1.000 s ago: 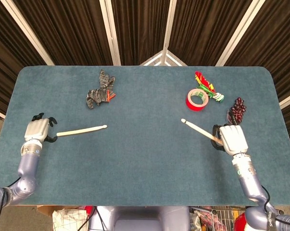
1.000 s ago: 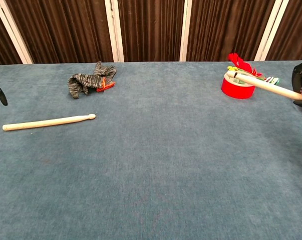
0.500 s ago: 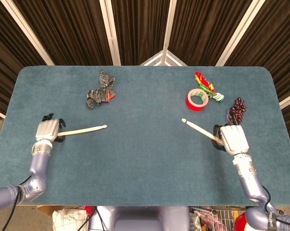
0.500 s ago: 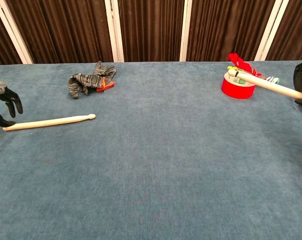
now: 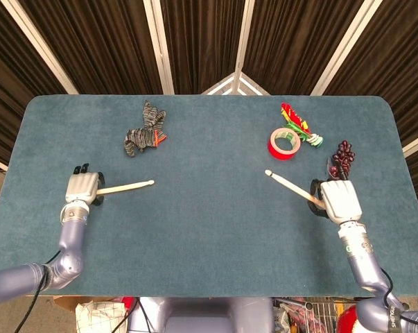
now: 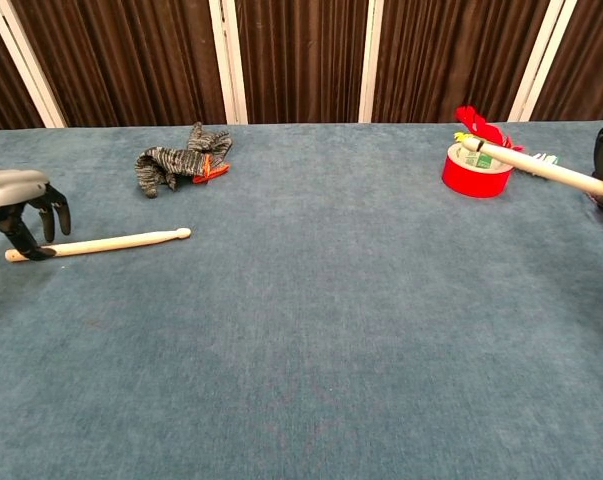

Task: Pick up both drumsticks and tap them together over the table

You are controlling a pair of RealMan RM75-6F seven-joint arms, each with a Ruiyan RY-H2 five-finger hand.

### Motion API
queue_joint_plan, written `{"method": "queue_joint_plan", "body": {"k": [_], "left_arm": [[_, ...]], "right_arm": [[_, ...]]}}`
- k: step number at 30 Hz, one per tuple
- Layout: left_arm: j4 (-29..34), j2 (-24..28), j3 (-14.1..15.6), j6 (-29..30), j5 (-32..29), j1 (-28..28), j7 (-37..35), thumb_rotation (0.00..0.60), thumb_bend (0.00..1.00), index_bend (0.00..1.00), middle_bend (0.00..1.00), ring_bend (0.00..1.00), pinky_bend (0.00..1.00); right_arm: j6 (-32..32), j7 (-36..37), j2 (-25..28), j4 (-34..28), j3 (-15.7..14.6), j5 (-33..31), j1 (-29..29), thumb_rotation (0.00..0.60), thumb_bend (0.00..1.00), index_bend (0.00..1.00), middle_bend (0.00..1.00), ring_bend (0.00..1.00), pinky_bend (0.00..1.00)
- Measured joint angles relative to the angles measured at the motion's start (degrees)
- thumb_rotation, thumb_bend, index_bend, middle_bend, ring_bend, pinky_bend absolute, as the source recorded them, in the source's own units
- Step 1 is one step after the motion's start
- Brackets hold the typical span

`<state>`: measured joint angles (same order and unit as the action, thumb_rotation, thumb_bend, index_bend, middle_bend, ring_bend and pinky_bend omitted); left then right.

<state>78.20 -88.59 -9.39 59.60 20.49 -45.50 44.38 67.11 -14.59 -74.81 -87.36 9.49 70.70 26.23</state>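
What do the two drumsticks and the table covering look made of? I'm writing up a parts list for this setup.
Both the drumstick on the table and the drumstick in the right hand look like pale, unpainted wood: an even cream tone and turned tips, with no shine. The table covering appears to be a blue-grey felt or short-pile fabric, matte and faintly fuzzy.

This looks like a robot test lab rather than a home. A table [image 5: 209, 229] covered in blue-green felt stands before dark pleated curtains [image 5: 202, 41] split by white poles [image 5: 157, 45], and a cluttered wire cart [image 5: 306, 316], perhaps holding spare props, sits on the floor beneath the table's near edge.
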Motion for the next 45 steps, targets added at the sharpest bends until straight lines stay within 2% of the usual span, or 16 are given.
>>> {"method": "queue_joint_plan", "body": {"k": [13,20,45], "left_arm": [[-2.0,-3.6,0.5,2.1,-1.5,-1.8,5.1,0.6,0.48,0.43,0.41,0.0,0.0],[-2.0,-4.1,0.4,2.6,-2.4,-2.3,7.0,0.6,0.51,0.47,0.45,0.02,0.0],[-0.5,-5.0,-0.5,4.6,-3.6,-2.8,10.4,0.6,0.51,0.5,0.5,0.03,0.0]], "right_arm": [[0.0,1.2,0.5,0.7,0.0,0.1,-0.4,0.6,0.47,0.84,0.7,0.55,0.04],[-0.2,1.5,0.5,1.3,-0.2,0.2,-0.5,0.6,0.47,0.84,0.7,0.55,0.04],[-0.5,1.9,-0.8,3.1,-0.6,0.5,-0.7,0.6,0.47,0.84,0.7,0.55,0.04]]}}
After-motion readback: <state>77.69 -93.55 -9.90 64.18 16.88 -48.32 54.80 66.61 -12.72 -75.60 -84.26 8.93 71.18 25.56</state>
